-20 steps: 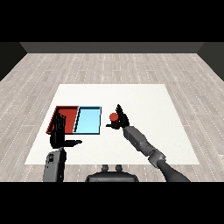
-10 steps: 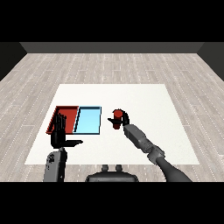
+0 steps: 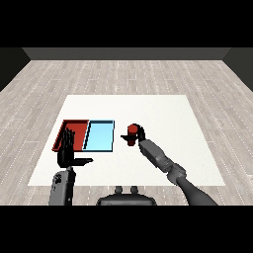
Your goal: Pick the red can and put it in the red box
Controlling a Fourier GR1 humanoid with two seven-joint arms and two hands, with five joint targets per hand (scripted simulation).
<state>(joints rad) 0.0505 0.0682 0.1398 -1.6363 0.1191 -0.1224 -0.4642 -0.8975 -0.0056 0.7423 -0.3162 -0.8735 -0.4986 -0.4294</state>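
The right hand (image 3: 137,137) has its fingers curled around the red can (image 3: 131,130). The can stands up straight over the white table (image 3: 163,113), just to the right of the blue tray (image 3: 100,136). The red tray (image 3: 74,127) lies on the left, touching the blue tray side by side. The left hand (image 3: 68,150) is near the front edge of the red tray, with its fingers straight and its thumb sticking out to the side. It holds nothing.
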